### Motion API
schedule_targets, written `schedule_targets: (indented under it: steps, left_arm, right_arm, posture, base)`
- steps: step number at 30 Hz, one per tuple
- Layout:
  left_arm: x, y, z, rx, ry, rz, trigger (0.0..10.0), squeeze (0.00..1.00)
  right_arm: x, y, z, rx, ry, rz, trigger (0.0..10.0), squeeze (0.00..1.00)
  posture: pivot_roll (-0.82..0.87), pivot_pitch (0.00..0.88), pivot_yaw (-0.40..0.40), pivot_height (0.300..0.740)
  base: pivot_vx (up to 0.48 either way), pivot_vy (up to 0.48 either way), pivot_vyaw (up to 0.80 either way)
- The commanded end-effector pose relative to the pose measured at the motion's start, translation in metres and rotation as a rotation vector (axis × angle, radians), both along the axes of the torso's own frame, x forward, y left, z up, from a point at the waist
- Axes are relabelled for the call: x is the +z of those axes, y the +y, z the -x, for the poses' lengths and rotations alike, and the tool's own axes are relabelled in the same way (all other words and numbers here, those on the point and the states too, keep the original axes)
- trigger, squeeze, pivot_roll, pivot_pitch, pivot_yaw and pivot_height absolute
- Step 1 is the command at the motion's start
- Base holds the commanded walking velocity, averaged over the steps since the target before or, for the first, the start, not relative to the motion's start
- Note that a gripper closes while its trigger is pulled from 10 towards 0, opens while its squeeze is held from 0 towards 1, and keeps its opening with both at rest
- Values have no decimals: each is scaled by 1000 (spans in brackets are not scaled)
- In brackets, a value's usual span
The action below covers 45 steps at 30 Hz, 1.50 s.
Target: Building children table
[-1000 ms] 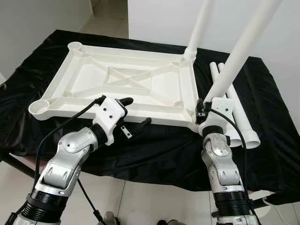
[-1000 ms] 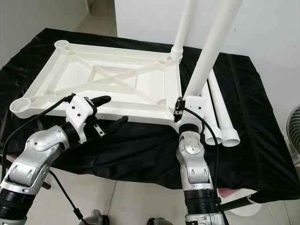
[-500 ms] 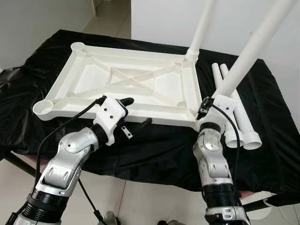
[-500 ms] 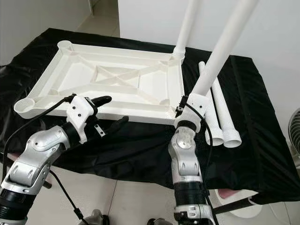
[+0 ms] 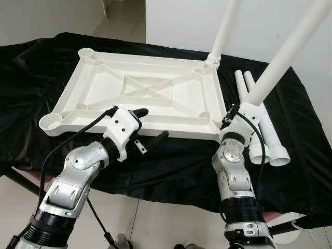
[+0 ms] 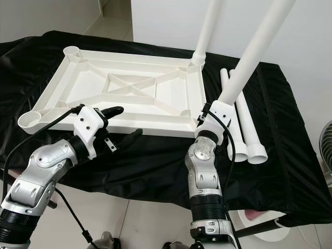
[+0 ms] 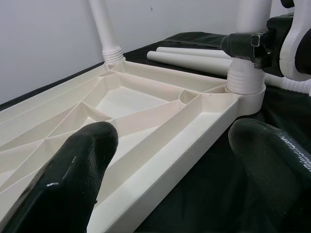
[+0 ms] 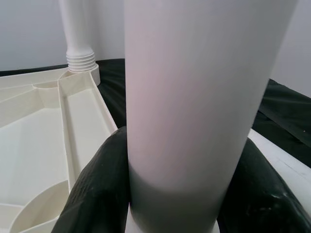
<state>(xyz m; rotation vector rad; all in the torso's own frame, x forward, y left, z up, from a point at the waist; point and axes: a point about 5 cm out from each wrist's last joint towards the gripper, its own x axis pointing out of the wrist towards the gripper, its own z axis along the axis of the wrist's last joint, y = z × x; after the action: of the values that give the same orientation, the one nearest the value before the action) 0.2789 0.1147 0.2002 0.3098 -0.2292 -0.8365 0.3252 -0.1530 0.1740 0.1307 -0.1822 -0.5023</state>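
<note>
Grippers first: the left gripper (image 5: 148, 129) hovers at the near edge of the upturned white tabletop (image 5: 140, 91), its two black fingers (image 7: 73, 179) spread wide, straddling the rim and holding nothing. The right gripper (image 5: 239, 115) is clamped around a white table leg (image 5: 282, 54) just above the near right corner socket, with the leg seated there and leaning toward the robot's right. Since a second ago that leg has tilted further and the right forearm has swung inward. Farther back, a second leg (image 5: 222, 31) stands in the far right socket. Two spare legs (image 5: 270, 137) lie on the black cloth (image 5: 181, 166) beside the tabletop.
</note>
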Motion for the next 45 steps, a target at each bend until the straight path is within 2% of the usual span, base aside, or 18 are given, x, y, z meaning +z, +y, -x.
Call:
schedule_targets:
  steps: [1, 3, 4, 6, 7, 13, 20, 23, 24, 25, 26, 29, 32, 40, 42, 45]
  left_arm:
    - [-3, -3, 3, -37, 10, -2, 10000, 0]
    - [-3, -3, 3, -37, 10, -2, 10000, 0]
    - [-4, -3, 3, -38, 10, -1, 10000, 0]
    - [-4, -3, 3, -38, 10, -1, 10000, 0]
    - [-4, -4, 3, -40, 10, 0, 10000, 0]
    - [-4, -5, 3, -41, 8, 7, 10000, 0]
    - [-4, -6, 2, -41, 7, 9, 10000, 0]
    - [-4, -6, 2, -43, 8, 9, 10000, 0]
    - [-5, -8, 3, -48, 10, 10, 10000, 0]
    - [-5, -10, 4, -54, 13, 12, 10000, 0]
    - [-6, -12, 6, -63, 17, 15, 10000, 0]
    - [-6, -13, 6, -68, 20, 17, 10000, 0]
    - [-11, -25, 14, -102, 45, 31, 10000, 0]
    - [-15, -37, 22, -138, 77, 48, 10000, 0]
    - [-17, -42, 26, -160, 84, 45, 10000, 0]
    - [-16, -42, 26, -161, 85, 47, 10000, 0]
  right_arm:
    - [-18, -6, 3, -11, 70, -28, 10000, 176]
    - [-18, -7, 3, -13, 65, -33, 10000, 176]
    - [-16, -6, 2, 12, 45, -36, 10000, 941]
    - [-14, -6, 2, 31, 30, -37, 10000, 941]
    - [-11, -7, 2, 47, 3, -27, 10000, 1000]
    - [1, -14, 2, 105, -85, -9, 10000, 1000]
    - [5, -15, -1, 180, -104, 12, 10000, 1000]
    - [4, -14, -6, 273, -90, 1, 10000, 1000]
    - [4, -13, -8, 337, -82, 1, 10000, 412]
    - [4, -13, -9, 391, -78, 17, 10000, 0]
    - [3, -13, -10, 440, -66, 31, 10000, 0]
    - [3, -13, -11, 464, -58, 42, 10000, 0]
    - [0, -23, -13, 546, -23, 100, 10000, 0]
    - [-2, -37, -15, 627, 14, 147, 10000, 0]
    - [0, -46, -15, 734, 34, 216, 10000, 0]
    - [1, -49, -14, 781, 44, 239, 10000, 0]
  posture:
    - [163, 87, -42, 740]
    - [163, 87, -42, 740]
    - [162, 84, -43, 740]
    - [162, 84, -43, 740]
    - [159, 82, -45, 740]
    - [154, 79, -48, 740]
    - [152, 80, -49, 740]
    - [151, 87, -49, 740]
    - [149, 90, -48, 740]
    - [150, 95, -48, 740]
    - [151, 98, -49, 740]
    - [151, 98, -49, 740]
    - [151, 105, -48, 740]
    - [155, 106, -48, 740]
    - [158, 107, -45, 740]
    - [158, 108, -42, 740]
  base:
    - [0, 0, 0]
    - [0, 0, 0]
    - [0, 0, 0]
    - [0, 0, 0]
    - [0, 0, 0]
    - [0, 0, 0]
    - [0, 0, 0]
    - [0, 0, 0]
    - [0, 0, 0]
    - [0, 0, 0]
    - [0, 0, 0]
    - [0, 0, 0]
    - [0, 0, 0]
    - [0, 0, 0]
    - [0, 0, 0]
    - [0, 0, 0]
